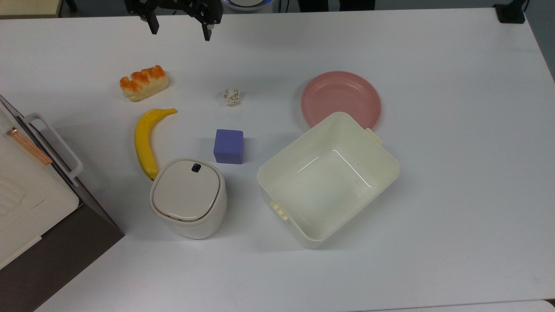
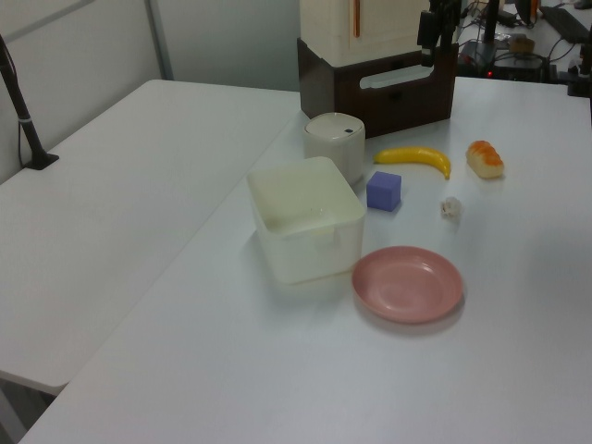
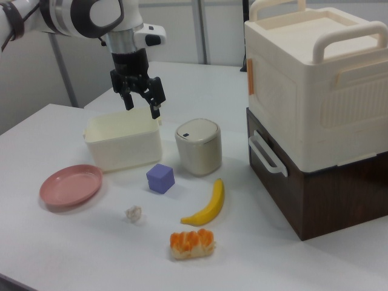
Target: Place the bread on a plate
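The bread (image 1: 144, 82) is a small cream loaf with an orange-brown glazed top. It lies on the white table at the top view's upper left, and I also see the bread (image 3: 191, 244) near the front edge in the right view. The pink plate (image 1: 340, 97) rests bare at the top view's upper right, touching the far corner of the tub; the plate (image 2: 407, 283) is nearest the camera in the left view. My gripper (image 1: 180, 30) hangs open and holds nothing, up in the air beyond the bread and slightly to the top view's right. In the right view my gripper (image 3: 142, 106) shows in front of the tub.
A yellow banana (image 1: 147, 141), a crumpled paper ball (image 1: 231, 96) and a purple cube (image 1: 228, 146) lie between bread and plate. A large cream tub (image 1: 295, 151) and a white lidded bin (image 1: 188, 197) stand nearer the front. A cream box stacked on a brown one (image 1: 26, 190) fills the top view's left edge.
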{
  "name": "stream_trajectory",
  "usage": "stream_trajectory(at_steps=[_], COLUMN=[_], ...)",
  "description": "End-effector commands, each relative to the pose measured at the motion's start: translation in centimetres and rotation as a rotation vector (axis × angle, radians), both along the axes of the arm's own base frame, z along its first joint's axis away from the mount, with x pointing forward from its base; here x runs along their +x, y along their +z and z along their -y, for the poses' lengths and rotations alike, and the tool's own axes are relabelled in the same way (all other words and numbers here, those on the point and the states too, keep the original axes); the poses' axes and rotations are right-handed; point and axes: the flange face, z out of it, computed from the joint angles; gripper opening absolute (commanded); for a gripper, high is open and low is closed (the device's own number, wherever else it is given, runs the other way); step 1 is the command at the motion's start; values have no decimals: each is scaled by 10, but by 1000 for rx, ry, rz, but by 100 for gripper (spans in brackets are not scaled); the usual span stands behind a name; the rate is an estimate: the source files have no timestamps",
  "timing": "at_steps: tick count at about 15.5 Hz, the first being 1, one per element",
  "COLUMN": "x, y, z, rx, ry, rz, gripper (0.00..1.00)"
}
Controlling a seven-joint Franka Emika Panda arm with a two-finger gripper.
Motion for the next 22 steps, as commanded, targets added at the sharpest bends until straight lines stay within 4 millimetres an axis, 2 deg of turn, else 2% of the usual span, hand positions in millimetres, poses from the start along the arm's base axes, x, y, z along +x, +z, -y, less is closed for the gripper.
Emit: stream_trajectory(at_steps=[1,11,22], x=[-8,-10,-16], y=[17,21,15], z=[28,21,17], rx=[33,30,28], ry=[-60,-42,55], rz=[-2,9,-10], gripper=[100,100,100])
